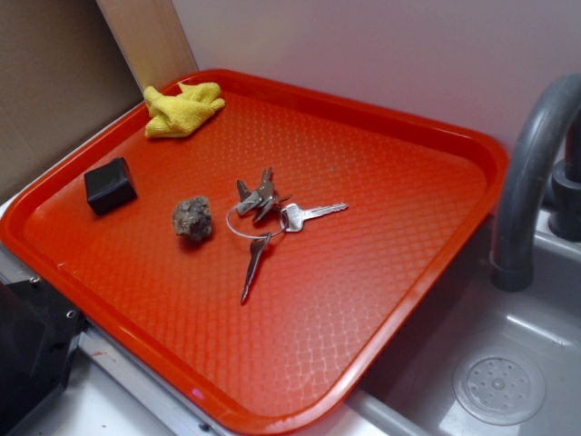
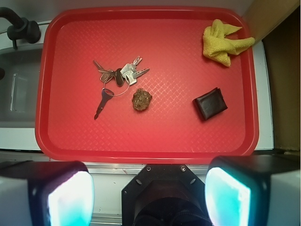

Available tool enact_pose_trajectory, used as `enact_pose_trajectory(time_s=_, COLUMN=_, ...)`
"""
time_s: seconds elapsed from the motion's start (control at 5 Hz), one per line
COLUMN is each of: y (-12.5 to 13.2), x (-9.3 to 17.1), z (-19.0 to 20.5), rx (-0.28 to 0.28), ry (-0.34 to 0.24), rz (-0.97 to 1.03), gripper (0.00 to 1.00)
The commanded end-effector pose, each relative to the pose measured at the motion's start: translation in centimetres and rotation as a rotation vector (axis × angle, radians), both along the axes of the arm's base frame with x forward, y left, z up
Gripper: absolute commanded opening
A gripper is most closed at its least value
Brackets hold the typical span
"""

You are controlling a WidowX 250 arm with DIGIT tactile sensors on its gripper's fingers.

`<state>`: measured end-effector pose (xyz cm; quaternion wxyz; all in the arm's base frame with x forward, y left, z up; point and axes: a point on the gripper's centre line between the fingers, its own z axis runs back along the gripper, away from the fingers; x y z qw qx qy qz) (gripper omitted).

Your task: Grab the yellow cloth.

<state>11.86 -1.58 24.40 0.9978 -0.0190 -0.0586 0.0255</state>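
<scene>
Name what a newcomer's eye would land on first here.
The big red tray fills the scene beside a grey sink. The yellow cloth glows in its far corner, against the rim. A bunch of keys lies mid-tray, with a brown lump and black block nearby.

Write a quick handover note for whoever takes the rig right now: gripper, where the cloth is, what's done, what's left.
Gripper: open, empty, held high over the tray's near edge, touching nothing.
Yellow cloth: crumpled in a corner of the red tray, one edge draped over the rim by the board.
Also on the tray: black block, stone, keys; all clear of the cloth.
Done: nothing yet; cloth not touched.
Left: move over the cloth, descend, close on it, lift.
</scene>
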Motion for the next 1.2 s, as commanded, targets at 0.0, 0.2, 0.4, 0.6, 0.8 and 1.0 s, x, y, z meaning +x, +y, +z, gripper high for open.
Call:
enact_pose_trajectory(time_s=0.0, y=0.0, x=0.0, z=0.0, rx=0.0, ry=0.0, rz=0.0, gripper=1.0)
enact_pose_trajectory(time_s=0.2, y=2.7, x=5.0, z=-3.9, rx=0.03, ry=-0.099, rz=0.251, gripper=1.0)
enact_pose_trajectory(time_s=0.4, y=4.8, x=9.0, z=-6.1, rx=0.024, ry=-0.112, rz=0.386, gripper=1.0)
enact_pose_trajectory(time_s=0.6, y=7.0, x=11.5, z=-8.0, rx=-0.03, ry=-0.093, rz=0.453, gripper=1.0)
enact_pose_trajectory(time_s=0.8, y=7.0, x=11.5, z=-8.0, rx=-0.03, ry=-0.093, rz=0.453, gripper=1.0)
enact_pose_trajectory(time_s=1.0, y=7.0, x=11.5, z=-8.0, rx=-0.03, ry=-0.093, rz=0.453, gripper=1.0)
